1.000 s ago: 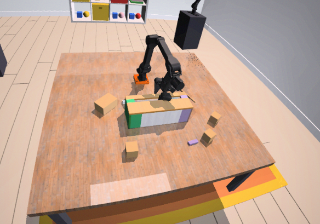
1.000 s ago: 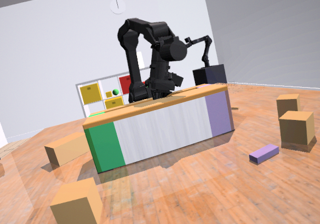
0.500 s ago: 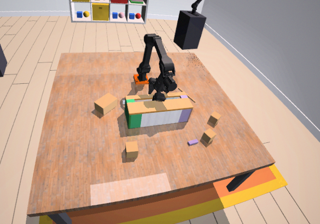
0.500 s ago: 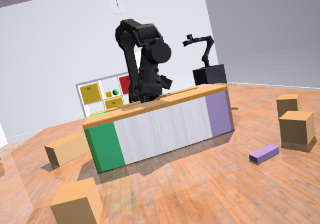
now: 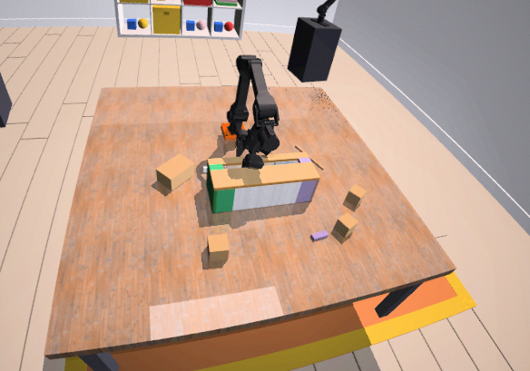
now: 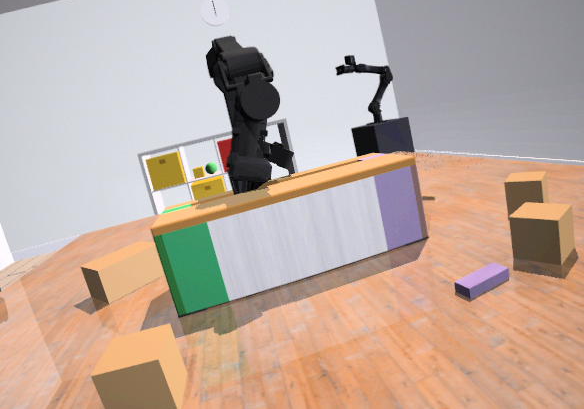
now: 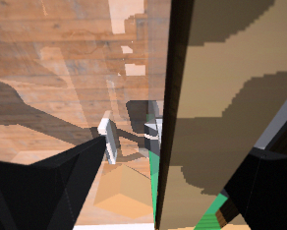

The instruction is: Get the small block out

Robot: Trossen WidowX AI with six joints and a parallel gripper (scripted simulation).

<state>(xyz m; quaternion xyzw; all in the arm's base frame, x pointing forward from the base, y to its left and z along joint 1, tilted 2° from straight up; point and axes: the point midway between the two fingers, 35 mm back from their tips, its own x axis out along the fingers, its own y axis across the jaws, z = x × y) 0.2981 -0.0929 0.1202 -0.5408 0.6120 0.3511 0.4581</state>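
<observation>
The box stands upright, with a green end at left and a purple end at right. In the wrist view its tan top runs between my fingers. My gripper is open and empty, low over the box's top slot, left of its middle; its fingertips are hidden in the top and exterior views. A small white piece shows near the green end, beside the left fingertip in the wrist view. I cannot tell whether it is the block. The shelf and the things on it are in view at the back.
Tan blocks stand left of the box, in front and at right. A purple bar lies at front right. A thin stick lies behind the purple end.
</observation>
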